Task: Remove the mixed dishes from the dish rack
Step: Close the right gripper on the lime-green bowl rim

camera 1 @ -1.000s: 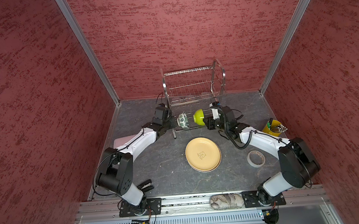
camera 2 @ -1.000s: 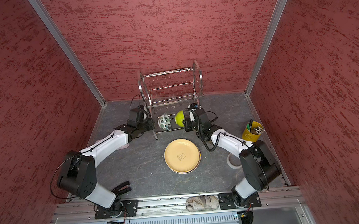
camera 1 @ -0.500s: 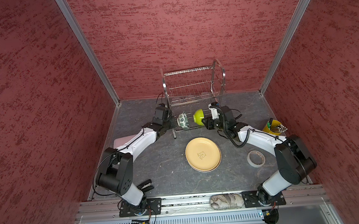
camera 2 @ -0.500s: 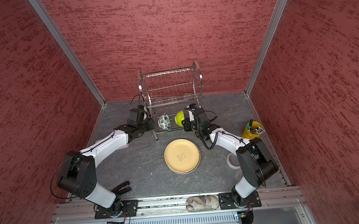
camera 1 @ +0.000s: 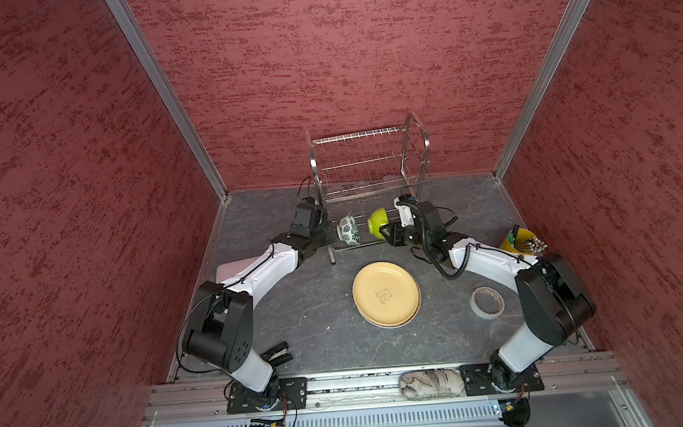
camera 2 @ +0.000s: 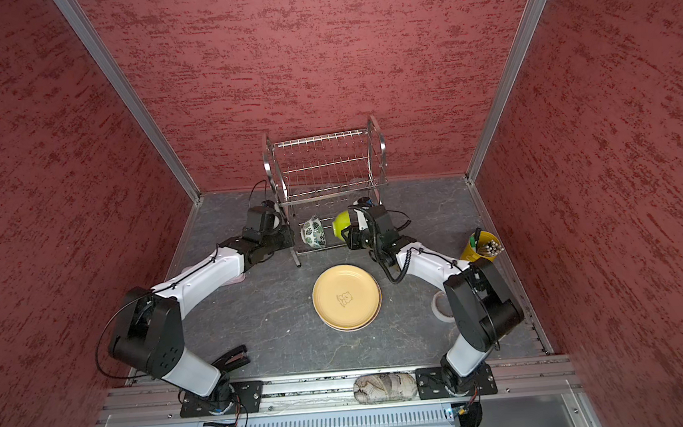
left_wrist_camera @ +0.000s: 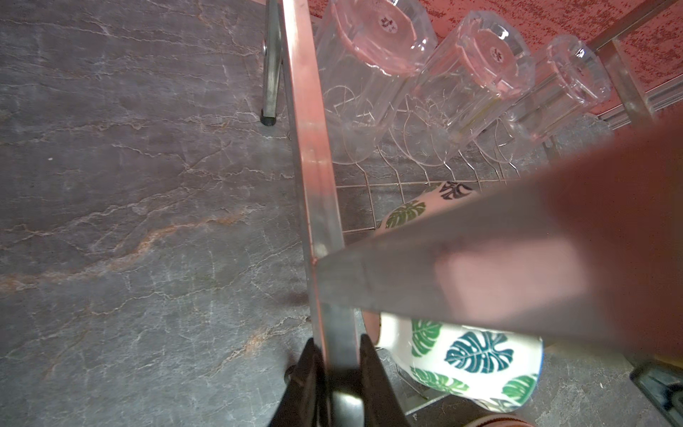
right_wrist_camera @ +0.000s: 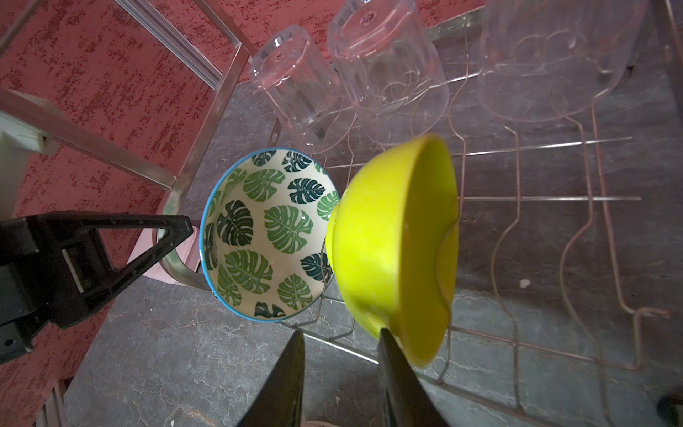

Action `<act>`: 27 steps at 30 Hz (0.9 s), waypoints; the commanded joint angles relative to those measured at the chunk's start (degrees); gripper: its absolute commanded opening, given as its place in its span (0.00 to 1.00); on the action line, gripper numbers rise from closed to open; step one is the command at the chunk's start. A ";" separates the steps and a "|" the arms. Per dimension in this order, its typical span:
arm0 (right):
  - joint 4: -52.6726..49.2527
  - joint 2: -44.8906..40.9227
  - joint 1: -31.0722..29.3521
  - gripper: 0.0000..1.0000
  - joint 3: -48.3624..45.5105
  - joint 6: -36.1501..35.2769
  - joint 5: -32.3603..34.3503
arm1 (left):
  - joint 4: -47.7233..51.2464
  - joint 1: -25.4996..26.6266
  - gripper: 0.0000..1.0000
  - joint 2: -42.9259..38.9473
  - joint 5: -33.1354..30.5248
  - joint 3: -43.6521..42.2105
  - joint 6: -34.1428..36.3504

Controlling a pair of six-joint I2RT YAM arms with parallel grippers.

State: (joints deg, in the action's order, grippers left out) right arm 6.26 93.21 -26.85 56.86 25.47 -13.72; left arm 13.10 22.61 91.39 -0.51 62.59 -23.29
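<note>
lime-green bowl [right_wrist_camera: 391,240], green-leaf patterned bowl [right_wrist_camera: 266,236], tan-yellow plate [camera 1: 386,294], clear tumblers [left_wrist_camera: 476,77]

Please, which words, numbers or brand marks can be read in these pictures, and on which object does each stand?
No text is readable anywhere.
Clear tumblers: small red marks on the bases, too blurred to read.
Tan-yellow plate: only a bear drawing, no letters.

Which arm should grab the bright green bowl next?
Right. The right pincer stands open at the lime-green bowl's edge, while the left pincer is busy, clamped on the dish rack's side bar.
</note>
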 commanded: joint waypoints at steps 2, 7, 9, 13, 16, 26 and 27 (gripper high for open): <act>1.78 -2.88 0.74 0.39 0.20 -0.14 1.77 | -1.94 0.50 0.20 -2.26 -0.59 2.56 1.09; 1.93 -3.88 1.75 0.43 -1.13 -0.34 3.06 | -1.94 0.50 0.20 -2.36 -0.54 2.60 1.08; 2.06 -3.28 2.34 0.43 -1.04 -0.32 2.50 | -1.94 0.58 0.20 -2.36 -0.55 2.62 1.23; 2.44 -1.36 2.94 0.44 -0.04 0.09 0.64 | -1.75 0.59 0.20 -2.23 -0.50 2.63 1.23; 2.20 0.37 3.03 0.45 1.59 0.15 -1.74 | -1.63 0.59 0.20 -2.36 -0.59 2.63 1.30; 3.58 5.60 3.03 0.44 5.48 2.51 -7.79 | -2.18 0.77 0.20 -3.33 -1.08 1.76 1.32; 3.68 6.04 3.03 0.43 5.78 2.64 -7.99 | -2.36 0.77 0.20 -3.41 -1.17 1.64 1.31</act>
State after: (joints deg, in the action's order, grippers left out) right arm 7.92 98.30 -24.01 60.58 26.83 -19.25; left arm 13.28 22.98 91.39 -1.43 62.70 -23.24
